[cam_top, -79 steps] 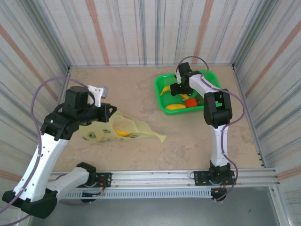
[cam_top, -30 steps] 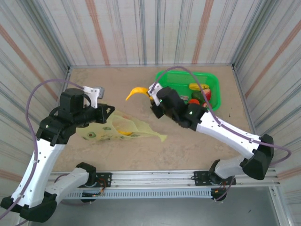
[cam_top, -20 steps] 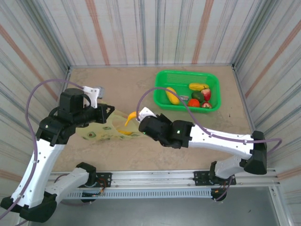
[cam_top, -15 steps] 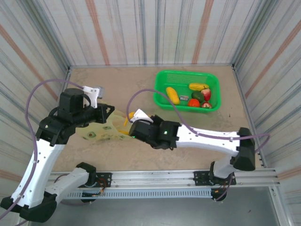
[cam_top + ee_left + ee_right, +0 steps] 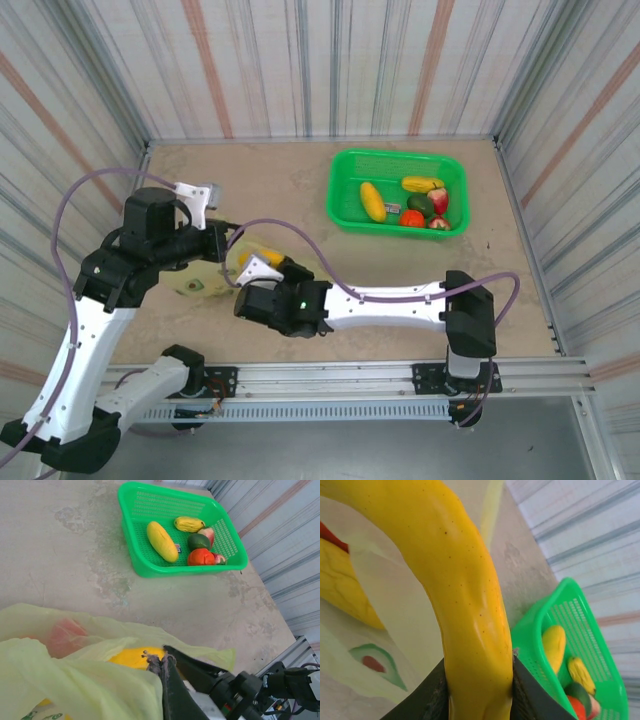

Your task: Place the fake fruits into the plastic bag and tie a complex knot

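My left gripper (image 5: 163, 664) is pressed shut on the edge of the plastic bag (image 5: 75, 680), which lies at the left of the table (image 5: 60, 555). A yellow fruit (image 5: 131, 657) and a reddish one (image 5: 62, 636) lie inside. My right gripper (image 5: 477, 687) pinches a banana (image 5: 465, 595) at the bag's mouth. The green basket (image 5: 165, 571) holds yellow, green and red fruits.

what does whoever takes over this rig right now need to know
Left gripper: jaws shut on the rim of the thin translucent yellow-green plastic bag, holding its mouth open.
Right gripper: jaws shut on a curved glossy yellow plastic banana at the bag's mouth, not yet released.
Done: a yellow fruit and a reddish one lie inside the bag.
Left: drop the banana in, bring over the other fruits from the green mesh basket at the far right, then tie the bag shut; no knot yet.
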Controlling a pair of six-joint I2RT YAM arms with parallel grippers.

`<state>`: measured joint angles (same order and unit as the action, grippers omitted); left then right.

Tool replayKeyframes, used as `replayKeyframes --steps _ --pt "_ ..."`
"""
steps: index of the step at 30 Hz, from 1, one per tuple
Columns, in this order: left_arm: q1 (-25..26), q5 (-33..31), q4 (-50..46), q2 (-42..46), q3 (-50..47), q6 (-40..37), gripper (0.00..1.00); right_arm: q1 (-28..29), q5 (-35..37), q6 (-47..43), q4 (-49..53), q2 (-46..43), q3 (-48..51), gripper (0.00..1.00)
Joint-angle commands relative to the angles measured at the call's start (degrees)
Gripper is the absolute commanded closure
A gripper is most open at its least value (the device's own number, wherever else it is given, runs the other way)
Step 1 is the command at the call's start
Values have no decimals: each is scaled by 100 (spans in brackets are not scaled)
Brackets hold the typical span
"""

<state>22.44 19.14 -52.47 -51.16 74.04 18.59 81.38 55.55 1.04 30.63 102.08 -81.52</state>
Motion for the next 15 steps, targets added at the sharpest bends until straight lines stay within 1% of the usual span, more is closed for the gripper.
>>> replayKeyframes --steps 1,5,9,12,14,15 --pt "-38 190 76 37 135 92 100 35 -237 -1124 -1906 -232 569 70" --pt "-42 268 108 20 108 132 100 -67 -687 -1772 -2815 -83 714 68" --pt "-42 344 158 5 76 180 100 -230 -1079 -2621 -4020 169 917 65" --pt "-42 354 145 -17 106 185 100 -396 -1558 -3051 -4481 338 951 62" --pt "-46 321 111 -31 136 163 100 -486 -1894 -3260 -4662 446 951 55" --pt "-46 292 92 -35 143 148 100 -532 -2002 -3250 -4626 506 900 47"
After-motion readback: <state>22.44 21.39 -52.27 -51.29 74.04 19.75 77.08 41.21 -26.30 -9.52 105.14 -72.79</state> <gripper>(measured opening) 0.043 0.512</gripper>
